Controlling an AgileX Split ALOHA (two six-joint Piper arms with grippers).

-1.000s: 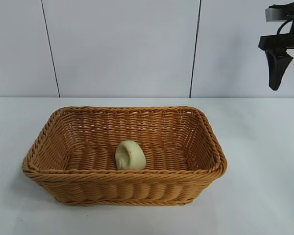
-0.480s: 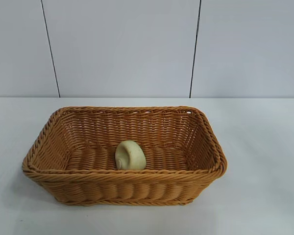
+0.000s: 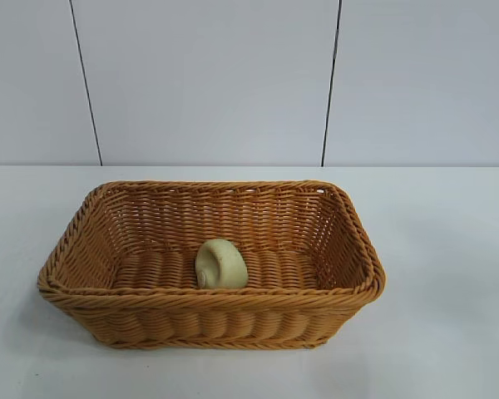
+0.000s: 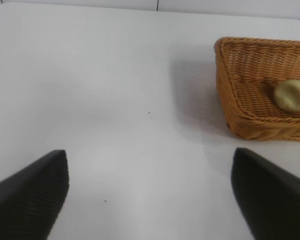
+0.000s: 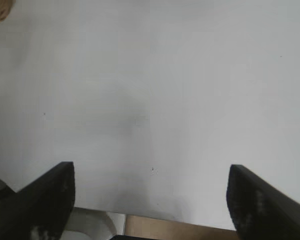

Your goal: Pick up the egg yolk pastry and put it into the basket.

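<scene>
— What has been changed since the earlier exterior pictures?

— Only the right arm. One second ago it was seen at the upper right edge of the exterior view; now it is not seen there at all. Nothing else has been moved.

— How are the claws?

— The right gripper (image 5: pixel 150 200) is seen in its own wrist view with the jaws spread wide and nothing between them; only the bare white table (image 5: pixel 155 90) is under it. The left gripper (image 4: pixel 150 192) is also held wide apart and empty above the table, at one side of the basket (image 4: pixel 240 112), well apart from it. It is judged to be parked.

— And the task's things, from near to far?

— In the exterior view the front rim of the basket (image 3: pixel 208 293) is nearest. Behind it, the egg yolk pastry (image 3: pixel 221 264) is lying on the woven floor inside, close to the front wall, touched by no gripper. Farther back, the white panelled wall (image 3: pixel 208 83) is seen.

— What is meant for the task?

— The pastry is already placed in the basket, so the task is judged to be done.
</scene>
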